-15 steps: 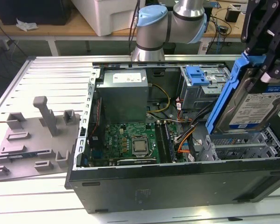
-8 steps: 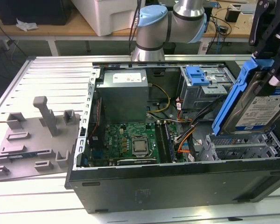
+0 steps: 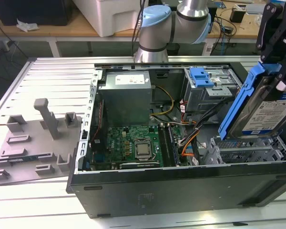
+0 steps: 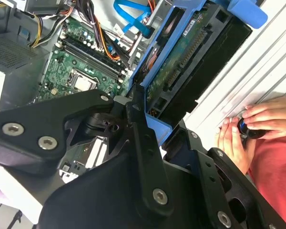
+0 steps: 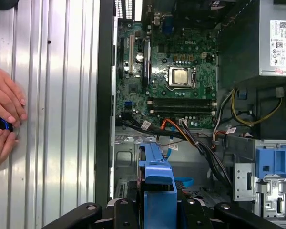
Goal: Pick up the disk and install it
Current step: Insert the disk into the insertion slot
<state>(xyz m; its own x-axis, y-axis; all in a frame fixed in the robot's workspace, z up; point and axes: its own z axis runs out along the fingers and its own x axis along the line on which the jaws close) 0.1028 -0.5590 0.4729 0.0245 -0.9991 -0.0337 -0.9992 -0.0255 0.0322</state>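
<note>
**Disk gripped, over the bay**

Gripper (image 4: 159,126) is clamped on the disk (image 3: 269,112), held tilted above the drive cage (image 3: 243,153) at the exterior view's right. Likely risk: rail snagged on cage edge, or cables (image 3: 190,139) pinched, if lowered tilted.

Blue, silver-grey and green are being shown against black and pale metal.

The disk (image 3: 270,112) is being seen in silver-grey, with a blue-and-white label and blue rails, and the gripper (image 3: 275,71) is being seen in black. The motherboard (image 3: 133,143) is being displayed in green, the power-supply box (image 3: 126,95) in grey, the bracket (image 3: 202,77) in blue, the case (image 3: 181,191) in black, and the ribbed table (image 3: 43,76) in pale silver stripes.
</note>
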